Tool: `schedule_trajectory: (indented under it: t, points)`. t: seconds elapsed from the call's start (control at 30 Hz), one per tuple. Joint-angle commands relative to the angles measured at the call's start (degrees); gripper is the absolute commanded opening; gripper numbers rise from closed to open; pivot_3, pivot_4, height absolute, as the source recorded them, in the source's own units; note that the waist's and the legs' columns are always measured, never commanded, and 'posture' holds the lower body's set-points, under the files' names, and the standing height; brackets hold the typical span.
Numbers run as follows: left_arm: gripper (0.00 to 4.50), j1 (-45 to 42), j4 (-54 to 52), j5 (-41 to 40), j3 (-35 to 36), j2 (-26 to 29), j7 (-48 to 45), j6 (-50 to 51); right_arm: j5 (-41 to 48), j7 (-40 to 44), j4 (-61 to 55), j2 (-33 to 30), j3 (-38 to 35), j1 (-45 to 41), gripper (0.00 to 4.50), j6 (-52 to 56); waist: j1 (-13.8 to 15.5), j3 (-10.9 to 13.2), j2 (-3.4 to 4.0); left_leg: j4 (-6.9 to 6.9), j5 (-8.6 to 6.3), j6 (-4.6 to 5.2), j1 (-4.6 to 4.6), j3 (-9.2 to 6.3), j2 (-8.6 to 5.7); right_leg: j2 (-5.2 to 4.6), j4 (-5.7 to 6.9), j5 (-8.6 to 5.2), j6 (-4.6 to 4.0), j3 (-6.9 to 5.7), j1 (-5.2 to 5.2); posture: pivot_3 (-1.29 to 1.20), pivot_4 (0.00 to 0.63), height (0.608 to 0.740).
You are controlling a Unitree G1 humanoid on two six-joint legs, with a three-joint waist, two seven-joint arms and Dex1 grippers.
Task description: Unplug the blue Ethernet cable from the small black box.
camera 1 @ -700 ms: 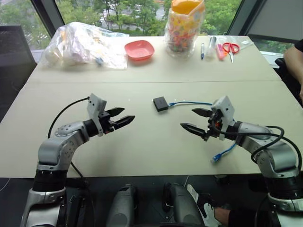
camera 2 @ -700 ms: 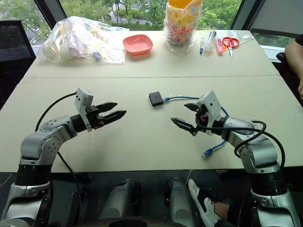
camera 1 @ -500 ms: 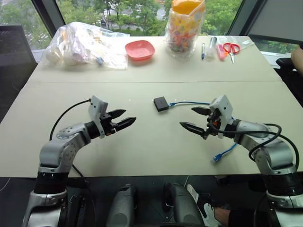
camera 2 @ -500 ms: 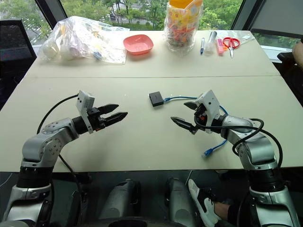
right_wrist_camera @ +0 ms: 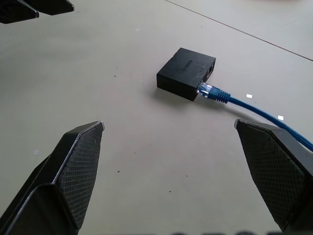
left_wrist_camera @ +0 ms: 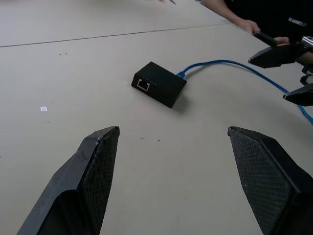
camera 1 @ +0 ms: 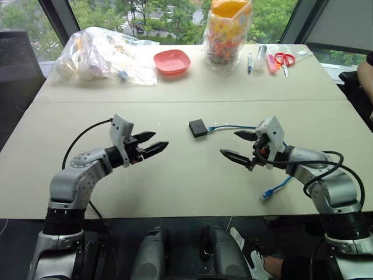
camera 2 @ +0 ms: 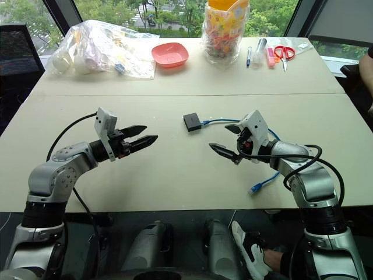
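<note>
Left eye view: one beige worktop (camera 1: 175, 181) carries everything, and the small black box (camera 1: 197, 128) near its middle serves as the landmark. Two robot arms reach in from the near edge. The left gripper (camera 1: 150, 143) hangs nearer than the box and to its left, fingers spread, holding nothing. The right gripper (camera 1: 240, 146) hangs nearer than the box and to its right, fingers spread wide, also holding nothing. Neither touches the box.

Far beyond the box to its left lies one clear plastic bag (camera 1: 102, 55) of mixed items. Far beyond it and slightly right stands one tall jar (camera 1: 228, 32) with an orange lid, and between bag and jar sits one red bowl (camera 1: 172, 61). Beyond the box to the right lie one pair of red-handled scissors (camera 1: 284, 60) and a few pens and markers.

One blue Ethernet cable (camera 1: 236, 126) is plugged into the box's right side, runs rightward behind the right gripper, and ends in a loose plug (camera 1: 266, 195) near the worktop's front edge.
</note>
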Motion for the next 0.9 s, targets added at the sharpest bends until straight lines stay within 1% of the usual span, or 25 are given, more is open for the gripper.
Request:
schedule_trajectory:
  t: [0.03,0.17,0.3,0.37,0.43,0.5,0.57,0.63,0.7,0.8,0.83,0.87,0.9]
  points:
    - [3.67,-1.96,0.32,0.26,0.73,0.92,-1.63,-2.5,-0.83,0.43,0.25,0.09,-0.25,-0.79,4.5,-2.1,0.0,0.0,0.0,0.0,0.0,0.0,0.0,0.0,0.0,0.0,0.0,0.0,0.0,0.0,0.0,0.0,0.15,0.74]
    - [3.67,-3.48,1.71,0.41,0.05,2.99,-4.9,-2.66,-2.99,2.13,3.77,0.0,1.62,-3.34,4.5,-4.64,-0.02,0.0,0.0,0.02,0.0,0.0,0.01,0.0,-0.01,0.0,0.02,0.0,0.0,0.0,0.0,0.0,0.15,0.74]
    - [3.67,-4.21,2.11,0.41,-1.15,6.75,-9.57,-2.12,-6.09,5.52,11.26,0.41,4.7,-8.45,4.5,-8.99,-0.22,0.0,0.0,0.02,0.0,0.0,0.04,0.05,-0.01,0.02,0.07,0.0,-0.01,0.02,-0.03,0.0,0.15,0.74]
    - [3.67,-2.91,0.39,-1.55,-1.33,11.76,-15.12,0.69,-10.78,7.96,26.51,3.48,8.6,-17.9,4.5,-15.5,-0.51,0.01,-0.03,0.02,0.01,0.0,0.05,0.05,-0.01,0.02,0.09,-0.01,-0.01,0.02,-0.03,0.0,0.15,0.74]
    - [3.67,-2.05,-0.73,-2.89,-0.58,14.59,-17.36,2.22,-15.46,9.24,43.48,7.31,11.84,-27.48,4.5,-21.98,-1.63,0.03,-0.02,0.07,0.01,-0.01,0.11,0.13,0.01,0.06,0.11,0.03,-0.06,0.04,-0.05,0.0,0.15,0.74]
    - [3.67,-2.01,-0.98,-2.94,0.06,14.87,-16.44,2.2,-20.03,9.32,57.5,9.87,14.16,-34.37,4.5,-28.59,-1.91,0.04,-0.01,0.06,0.07,-0.07,0.1,0.13,0.01,0.07,0.12,0.1,-0.17,0.05,-0.1,0.0,0.15,0.74]
    - [3.67,-1.68,-2.2,-3.73,1.33,14.55,-14.6,3.02,-23.42,7.7,69.93,12.48,14.92,-40.6,4.5,-34.01,-1.58,0.03,-0.01,0.04,0.07,-0.07,0.12,0.01,0.01,0.11,0.22,0.07,-0.17,0.03,-0.07,0.0,0.15,0.74]
    - [3.67,-0.3,-4.78,-5.19,2.86,14.25,-12.83,4.53,-25.19,7.93,78.5,14.9,14.73,-45.14,4.5,-36.05,-1.46,0.03,-0.01,0.01,0.08,-0.07,0.08,0.02,-0.06,-0.01,0.51,0.06,0.15,0.06,-0.17,0.0,0.15,0.74]
    - [3.67,1.55,-7.44,-6.16,4.21,13.7,-10.68,5.63,-27.89,8.66,83.76,16.47,15.76,-47.29,4.5,-36.36,-1.56,0.03,-0.01,-0.02,0.08,-0.08,0.06,0.03,-0.06,-0.04,0.54,0.09,0.12,0.08,-0.18,0.0,0.15,0.74]
    - [3.72,4.53,-10.8,-7.29,6.39,13.1,-7.54,6.71,-33.18,11.33,87.43,17.04,18.92,-47.82,3.63,-37.78,-1.64,0.01,-0.02,-0.01,0.08,-0.07,0.14,0.07,-0.07,-0.11,0.55,0.09,0.15,0.12,-0.12,0.0,0.15,0.74]
    - [3.72,5.65,-11.89,-7.82,7.37,12.83,-6.36,7.05,-33.87,12.26,87.98,17.32,19.06,-48.04,3.15,-37.85,-1.62,0.0,-0.03,0.0,0.08,-0.08,0.2,0.07,-0.07,-0.12,0.56,0.09,0.14,0.12,-0.05,0.0,0.15,0.74]
    - [3.72,6.48,-12.71,-8.22,8.08,12.54,-5.38,7.29,-34.13,13.13,88.3,17.58,18.81,-48.27,2.56,-37.8,-1.56,0.0,-0.02,0.0,0.08,-0.08,0.25,0.05,-0.06,-0.13,0.57,0.07,0.18,0.11,0.0,0.0,0.15,0.74]
    - [3.72,7.2,-13.36,-8.58,8.61,12.27,-4.51,7.45,-34.33,14.04,88.49,17.81,18.51,-48.49,2.14,-37.79,-1.51,-0.01,-0.02,0.0,0.09,-0.11,0.28,0.04,-0.06,-0.13,0.58,0.04,0.21,0.1,0.02,0.0,0.15,0.74]
